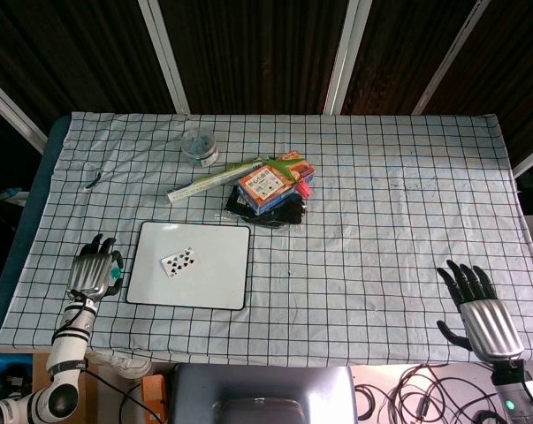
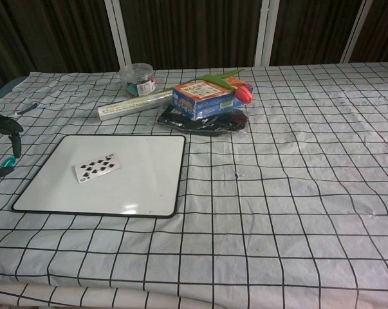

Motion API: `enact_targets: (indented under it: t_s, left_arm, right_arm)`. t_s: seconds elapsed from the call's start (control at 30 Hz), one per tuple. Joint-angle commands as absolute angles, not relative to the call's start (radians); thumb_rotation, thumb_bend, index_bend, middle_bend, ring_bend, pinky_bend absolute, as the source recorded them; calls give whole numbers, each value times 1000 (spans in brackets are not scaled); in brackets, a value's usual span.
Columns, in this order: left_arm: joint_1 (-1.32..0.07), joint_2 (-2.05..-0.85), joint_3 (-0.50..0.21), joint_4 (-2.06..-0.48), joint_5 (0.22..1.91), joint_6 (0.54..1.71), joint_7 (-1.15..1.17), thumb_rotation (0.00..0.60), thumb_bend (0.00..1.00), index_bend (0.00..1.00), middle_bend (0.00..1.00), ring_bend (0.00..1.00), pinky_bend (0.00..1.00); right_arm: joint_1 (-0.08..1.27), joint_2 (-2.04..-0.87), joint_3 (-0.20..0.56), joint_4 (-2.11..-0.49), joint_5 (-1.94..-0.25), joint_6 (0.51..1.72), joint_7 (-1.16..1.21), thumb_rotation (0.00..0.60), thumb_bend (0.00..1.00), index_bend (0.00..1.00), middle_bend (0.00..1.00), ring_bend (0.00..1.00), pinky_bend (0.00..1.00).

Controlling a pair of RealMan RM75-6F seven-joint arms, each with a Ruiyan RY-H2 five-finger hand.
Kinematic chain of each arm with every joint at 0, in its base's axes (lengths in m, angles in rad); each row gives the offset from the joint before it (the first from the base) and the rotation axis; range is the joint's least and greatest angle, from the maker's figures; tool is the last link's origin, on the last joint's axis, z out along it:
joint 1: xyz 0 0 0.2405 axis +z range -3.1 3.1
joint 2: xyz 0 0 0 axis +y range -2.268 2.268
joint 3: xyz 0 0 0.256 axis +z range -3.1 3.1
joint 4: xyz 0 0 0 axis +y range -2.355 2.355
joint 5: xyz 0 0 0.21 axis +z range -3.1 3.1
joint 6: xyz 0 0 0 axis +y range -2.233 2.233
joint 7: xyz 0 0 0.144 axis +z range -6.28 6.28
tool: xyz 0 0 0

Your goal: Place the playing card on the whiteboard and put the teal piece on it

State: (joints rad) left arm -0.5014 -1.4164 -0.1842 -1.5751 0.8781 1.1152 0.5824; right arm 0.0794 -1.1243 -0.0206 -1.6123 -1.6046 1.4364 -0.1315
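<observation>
A playing card (image 1: 178, 261) (image 2: 98, 167) lies face up on the whiteboard (image 1: 213, 283) (image 2: 142, 187), left of its middle. My left hand (image 1: 94, 268) (image 2: 2, 145) hovers just left of the board and pinches a small teal piece (image 1: 115, 273) (image 2: 9, 161) between thumb and finger. My right hand (image 1: 476, 309) hovers far off at the table's front right corner, fingers spread, holding nothing; the chest view does not show it.
Behind the board lie a rolled tube (image 1: 215, 178) (image 2: 134, 105), a boxed pile (image 1: 273, 187) with a red flower on a black pouch (image 2: 208, 98), and a clear tub (image 1: 199, 146) (image 2: 137, 78). A small dark item (image 1: 93, 182) sits at far left.
</observation>
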Motion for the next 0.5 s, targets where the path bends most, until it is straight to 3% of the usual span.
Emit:
enact_targets:
  t_s: [0.03,0.5]
  left_arm:
    - [-528,-1434,-206,-1577,874,1086,551,600,331,582,152,41,179]
    - [-614,-1562,-235,-1453,967,963,321,600,375,620,211,73,199]
  right_arm:
    - [79,-1122,-20,-1612,-1600,1436,-129,600,191,0,0,0,35]
    - [69,-1111,-18,-1606,-1591,1448,-109,600,192,0,0,0,36]
